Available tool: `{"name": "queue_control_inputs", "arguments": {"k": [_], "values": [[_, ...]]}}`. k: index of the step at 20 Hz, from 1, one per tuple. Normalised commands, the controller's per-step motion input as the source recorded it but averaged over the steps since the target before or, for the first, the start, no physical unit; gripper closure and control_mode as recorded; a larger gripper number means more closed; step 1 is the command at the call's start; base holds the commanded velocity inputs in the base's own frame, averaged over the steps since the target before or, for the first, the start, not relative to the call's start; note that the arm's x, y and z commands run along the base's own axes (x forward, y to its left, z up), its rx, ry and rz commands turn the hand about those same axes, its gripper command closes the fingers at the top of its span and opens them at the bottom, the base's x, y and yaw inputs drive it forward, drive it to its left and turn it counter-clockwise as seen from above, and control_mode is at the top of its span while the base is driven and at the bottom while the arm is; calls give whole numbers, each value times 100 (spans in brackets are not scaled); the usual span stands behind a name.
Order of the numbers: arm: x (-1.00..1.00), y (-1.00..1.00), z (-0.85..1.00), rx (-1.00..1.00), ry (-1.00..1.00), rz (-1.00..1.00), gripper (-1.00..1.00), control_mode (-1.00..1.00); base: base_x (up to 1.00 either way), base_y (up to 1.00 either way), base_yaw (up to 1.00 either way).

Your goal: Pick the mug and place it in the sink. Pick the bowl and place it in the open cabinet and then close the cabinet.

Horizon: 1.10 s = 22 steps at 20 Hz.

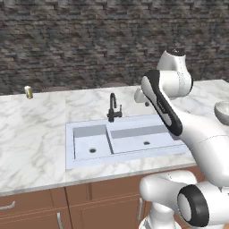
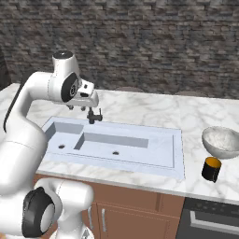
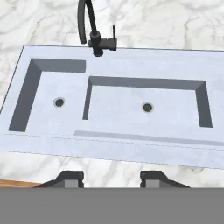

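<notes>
The pale double-basin sink (image 1: 134, 157) (image 2: 164, 161) (image 3: 131, 151) is set into the marble counter, with its smaller basin on the left. My gripper (image 2: 77, 107) (image 3: 111, 178) hovers above the sink's front edge, well in front of the black faucet (image 2: 93, 115), looking down into the basins. Its fingers stand apart with nothing between them. The black mug (image 2: 211, 169) with its orange inside stands upright on the counter to the right of the sink, near the front edge. Just behind it sits the mottled grey-white bowl (image 2: 221, 141) (image 1: 222, 111). The cabinet is out of view.
The faucet (image 1: 113, 107) (image 3: 85, 22) rises at the sink's back edge. A tiny yellowish jar (image 1: 28, 92) stands at the counter's far left, against the dark stone wall. Brown base cabinets (image 1: 103, 201) run under the counter, with a dark appliance front (image 2: 212, 221) at the right.
</notes>
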Motion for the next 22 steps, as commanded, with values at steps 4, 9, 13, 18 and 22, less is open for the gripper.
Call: {"name": "queue_control_inputs", "arguments": {"k": [4,9,13,18,22], "values": [[-24,0,0,0,-2,0,-100,-100,0,0,0],[-61,-3,0,0,-1,-1,-100,-100,0,0,0],[-52,-10,-1,0,0,0,-100,-100,0,0,0],[-33,-26,-5,0,1,0,-100,-100,0,0,0],[-12,-48,-13,0,3,0,-100,-100,0,0,0]]}}
